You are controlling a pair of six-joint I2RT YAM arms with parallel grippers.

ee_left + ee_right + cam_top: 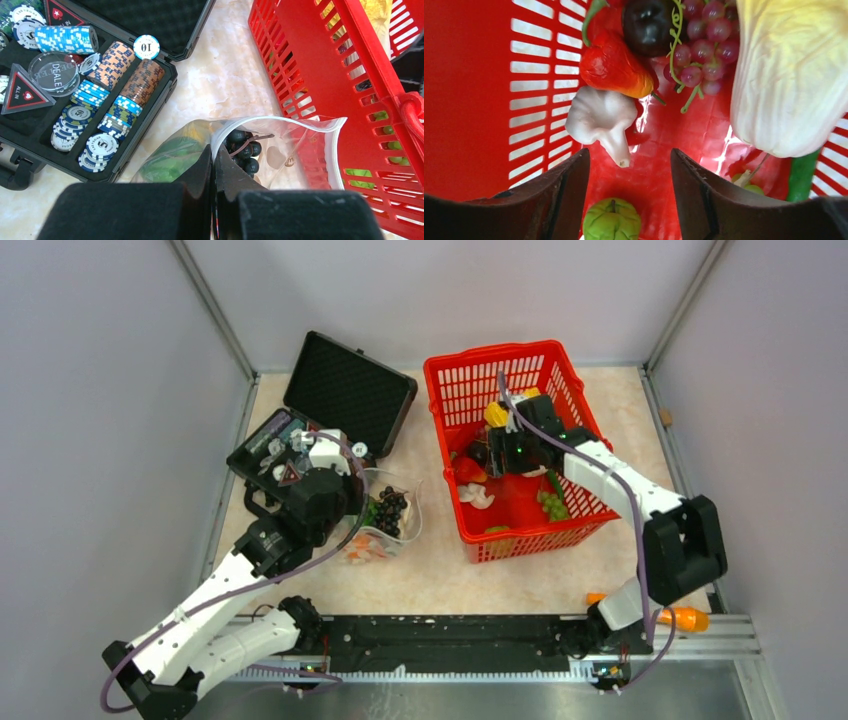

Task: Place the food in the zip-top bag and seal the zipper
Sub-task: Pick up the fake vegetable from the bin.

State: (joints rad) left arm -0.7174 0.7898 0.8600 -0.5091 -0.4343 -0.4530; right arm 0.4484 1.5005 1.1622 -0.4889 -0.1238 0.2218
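Note:
The clear zip-top bag (300, 150) lies between the black case and the red basket, its mouth gaping. It holds dark grapes (245, 147) and something green (165, 162). My left gripper (214, 152) is shut on the zipper (280, 120) at the rim of the mouth. My right gripper (629, 155) hangs open inside the basket, above a white mushroom (599, 117) and a green fruit (613, 220). Nothing is between its fingers. A red pepper (611, 65), purple grapes (704, 45) and a pale cabbage (794, 75) lie close by.
The red mesh basket (560, 530) stands right of centre, with its wall close to the bag. An open black case (345, 390) of poker chips (100, 75) sits at the back left. An orange toy (690, 618) lies by the right arm's base. Grey walls enclose the table.

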